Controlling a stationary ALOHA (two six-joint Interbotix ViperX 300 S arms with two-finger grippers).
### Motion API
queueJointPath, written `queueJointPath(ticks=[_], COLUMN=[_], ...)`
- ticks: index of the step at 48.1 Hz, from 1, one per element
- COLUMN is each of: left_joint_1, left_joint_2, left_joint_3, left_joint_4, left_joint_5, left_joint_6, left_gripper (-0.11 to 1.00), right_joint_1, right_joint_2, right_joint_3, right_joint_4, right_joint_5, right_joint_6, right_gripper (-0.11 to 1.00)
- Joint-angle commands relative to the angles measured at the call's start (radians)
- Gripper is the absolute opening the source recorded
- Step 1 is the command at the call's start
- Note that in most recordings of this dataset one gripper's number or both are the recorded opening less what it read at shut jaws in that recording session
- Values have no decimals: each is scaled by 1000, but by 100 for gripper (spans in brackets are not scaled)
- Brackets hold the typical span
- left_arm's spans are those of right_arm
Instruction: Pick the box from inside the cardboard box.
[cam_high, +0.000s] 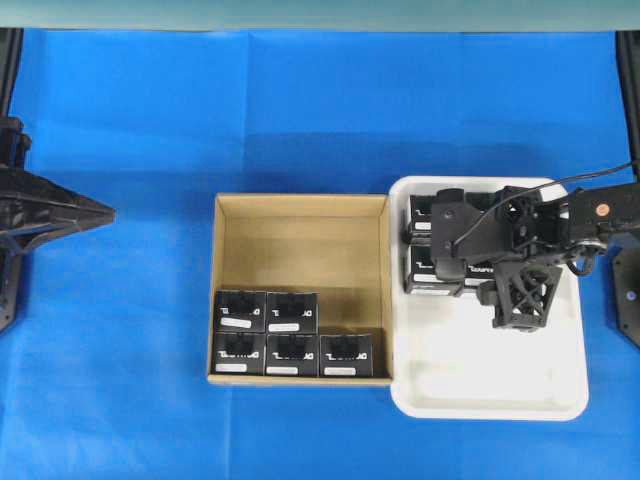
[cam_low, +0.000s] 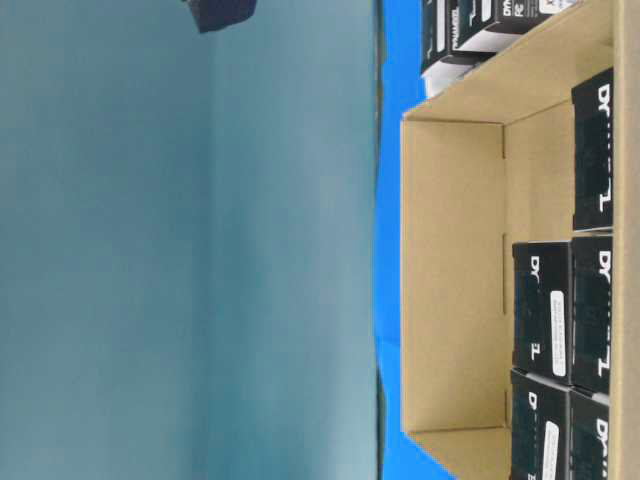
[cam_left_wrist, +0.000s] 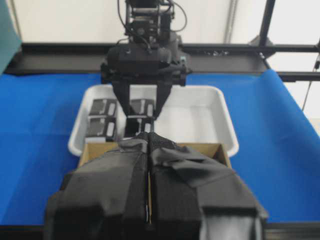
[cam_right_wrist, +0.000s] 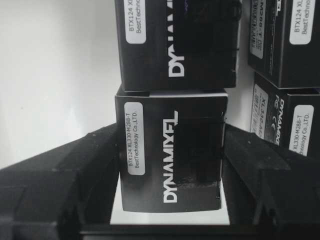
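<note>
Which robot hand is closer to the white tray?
Right. The right hand is over the white tray, clamped on a black box. The left hand sits far off, beyond the cardboard box.

**Light and picture quality**

Overhead view evenly lit, slightly soft; blue cloth (cam_high: 300, 110) saturated, faint shadow inside the cardboard box (cam_high: 300, 215) along its near wall; white tray (cam_high: 490, 390) bright, nearly washed out. Table-level view lies turned on its side, flat teal haze filling the left half. Left wrist view: left gripper (cam_left_wrist: 148, 200) a dark blur up close, background sharper, bright backlight from the pale wall. Right wrist view crisp; lettering on the box (cam_right_wrist: 170, 160) readable, tray floor glaring white
</note>
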Motion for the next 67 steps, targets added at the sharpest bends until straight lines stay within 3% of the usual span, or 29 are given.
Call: queueJointPath(ticks=[1,4,9,14,34,53,67], left_joint_1=[-3,-3,-3,-5,-6,-5,-6], left_joint_2=[6,6,6,6,2,3,3], left_joint_3=[-31,-31,-31,-31,-34,-34,-32], left_joint_4=[2,3,2,2,3,2,2], left_joint_5=[-5,-5,-3,-5,-3,-2,-2], left_joint_6=[0,0,-2,-2,-2,-3,-2], left_gripper=[-4,-4,-4,-4,-4,-4,-4], right_joint_1=[0,0,2,2,2,-5,-20], right_joint_2=[8,9,11,11,-11,-176,-316], right_joint_3=[-8,-8,-8,-8,-37,-97,-72], right_joint_4=[-3,-3,-3,-3,-3,-9,-9], right_joint_5=[2,2,-9,-9,5,78,6], right_joint_6=[2,3,3,5,6,14,12], right_gripper=[62,64,87,97,97,97,97])
